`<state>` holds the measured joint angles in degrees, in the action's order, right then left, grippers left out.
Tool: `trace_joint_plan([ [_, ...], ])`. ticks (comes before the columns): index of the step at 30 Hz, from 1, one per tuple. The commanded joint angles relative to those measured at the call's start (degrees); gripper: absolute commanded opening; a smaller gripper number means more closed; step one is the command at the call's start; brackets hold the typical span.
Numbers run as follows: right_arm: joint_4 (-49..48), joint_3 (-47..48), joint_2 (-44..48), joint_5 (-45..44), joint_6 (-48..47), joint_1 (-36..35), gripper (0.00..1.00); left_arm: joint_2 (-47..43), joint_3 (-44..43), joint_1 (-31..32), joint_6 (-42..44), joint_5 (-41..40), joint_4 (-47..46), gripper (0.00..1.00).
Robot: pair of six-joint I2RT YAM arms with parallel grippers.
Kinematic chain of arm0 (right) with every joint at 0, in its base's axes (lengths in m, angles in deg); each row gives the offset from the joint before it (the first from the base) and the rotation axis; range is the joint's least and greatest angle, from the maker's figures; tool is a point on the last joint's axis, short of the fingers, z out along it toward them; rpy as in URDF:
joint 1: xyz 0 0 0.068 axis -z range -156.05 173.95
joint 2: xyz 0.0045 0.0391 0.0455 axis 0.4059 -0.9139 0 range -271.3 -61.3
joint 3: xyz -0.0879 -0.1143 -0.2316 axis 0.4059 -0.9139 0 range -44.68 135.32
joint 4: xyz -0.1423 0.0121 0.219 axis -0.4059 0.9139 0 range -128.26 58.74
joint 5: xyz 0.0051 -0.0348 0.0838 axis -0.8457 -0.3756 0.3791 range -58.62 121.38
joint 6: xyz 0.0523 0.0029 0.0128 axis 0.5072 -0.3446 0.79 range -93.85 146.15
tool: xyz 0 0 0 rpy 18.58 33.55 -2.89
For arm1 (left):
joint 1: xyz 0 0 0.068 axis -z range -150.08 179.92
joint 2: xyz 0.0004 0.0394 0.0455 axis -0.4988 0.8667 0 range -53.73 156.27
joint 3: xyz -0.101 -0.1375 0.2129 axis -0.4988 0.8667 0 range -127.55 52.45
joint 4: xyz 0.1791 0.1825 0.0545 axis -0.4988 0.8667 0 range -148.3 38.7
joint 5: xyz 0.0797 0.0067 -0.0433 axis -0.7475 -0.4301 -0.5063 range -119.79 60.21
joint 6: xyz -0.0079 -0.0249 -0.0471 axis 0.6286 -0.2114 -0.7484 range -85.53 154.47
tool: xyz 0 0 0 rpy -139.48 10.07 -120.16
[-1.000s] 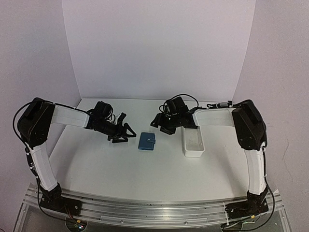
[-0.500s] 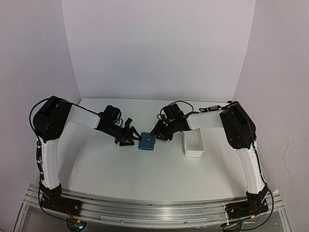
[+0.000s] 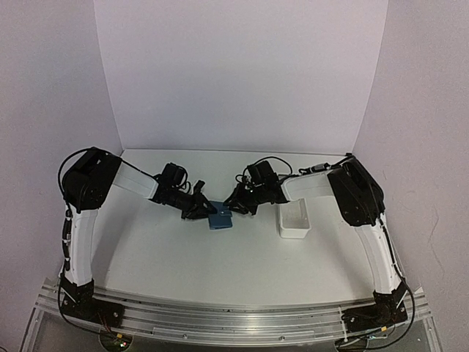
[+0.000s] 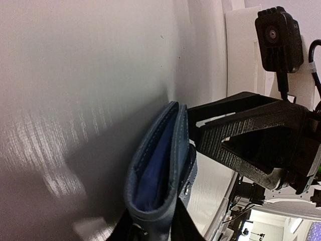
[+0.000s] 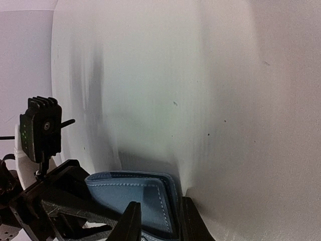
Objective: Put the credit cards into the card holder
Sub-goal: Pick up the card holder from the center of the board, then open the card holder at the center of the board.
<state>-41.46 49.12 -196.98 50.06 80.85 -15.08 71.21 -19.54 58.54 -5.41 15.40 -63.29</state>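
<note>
I see the white table (image 3: pixel 220 271) spread below both grippers, which meet nose to nose over its middle. The white tray (image 3: pixel 294 221) sits just beyond the right gripper (image 5: pixel 160 223), on its outer side and away from the left gripper (image 4: pixel 153 227), touching neither. The blue card holder (image 3: pixel 220 219) is between the two. The left gripper's narrow jaws pinch one edge of it, and its covers are slightly parted there, so the brighter blue lining shows. From the opposite side the right gripper's fingers (image 5: pixel 131 221) straddle a stitched corner. The snap tab (image 4: pixel 189 173) faces the right gripper.
</note>
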Motion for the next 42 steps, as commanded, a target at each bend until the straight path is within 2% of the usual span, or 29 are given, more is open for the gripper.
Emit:
trace_joint_plan([
  [1, -1.0, 0.0, -1.8, 2.6, 0.8, -0.4, 0.24, 0.8, -0.1, 0.5, -1.4, 1.1, -1.6, 0.11],
  [2, -0.8, 0.5, -1.3, 2.8, 0.4, -0.5, 0.24, 0.2, -0.5, 0.4, -1.4, 1.6, -1.0, 0.01],
  [5, -0.2, 0.5, 2.0, 0.5, -1.7, -0.4, 0.27, -2.6, -1.7, 0.1, 1.3, 1.2, 2.8, 0.00],
  [7, 0.8, 0.3, 6.2, -2.0, -4.7, -0.4, 0.35, -6.2, -3.3, 0.1, 5.6, -0.5, 6.4, 0.00],
  [10, 6.9, -0.2, 15.1, -12.8, -12.0, -1.9, 0.50, -12.5, -6.0, 0.0, 12.0, -6.9, 14.0, 0.00],
  [13, 11.7, -1.0, 20.1, -24.9, -17.7, -5.1, 0.53, -15.7, -7.6, 0.1, 13.0, -11.4, 18.6, 0.00],
  [16, 12.8, -1.0, 21.6, -28.3, -20.7, -7.6, 0.52, -17.1, -8.4, 0.5, 12.3, -13.8, 21.5, 0.00],
  [18, 13.7, 0.5, 19.9, -27.0, -22.1, -9.1, 0.49, -18.1, -9.4, 1.1, 11.8, -15.6, 23.2, 0.00],
  [26, 18.4, 9.8, 13.1, -26.1, -24.1, -10.6, 0.47, -18.9, -13.0, 2.7, 11.5, -16.0, 24.1, 0.00],
  [30, 18.6, 9.4, 12.2, -26.5, -24.0, -10.7, 0.41, -19.1, -13.2, 2.8, 11.1, -15.6, 24.0, 0.00],
  [39, 18.7, 12.1, 10.0, -29.0, -24.9, -10.7, 0.39, -19.5, -12.6, 4.5, 11.3, -14.0, 23.9, 0.00],
  [42, 18.7, 12.2, 9.3, -28.9, -25.0, -10.6, 0.34, -19.5, -12.8, 4.7, 11.2, -13.5, 23.6, 0.00],
])
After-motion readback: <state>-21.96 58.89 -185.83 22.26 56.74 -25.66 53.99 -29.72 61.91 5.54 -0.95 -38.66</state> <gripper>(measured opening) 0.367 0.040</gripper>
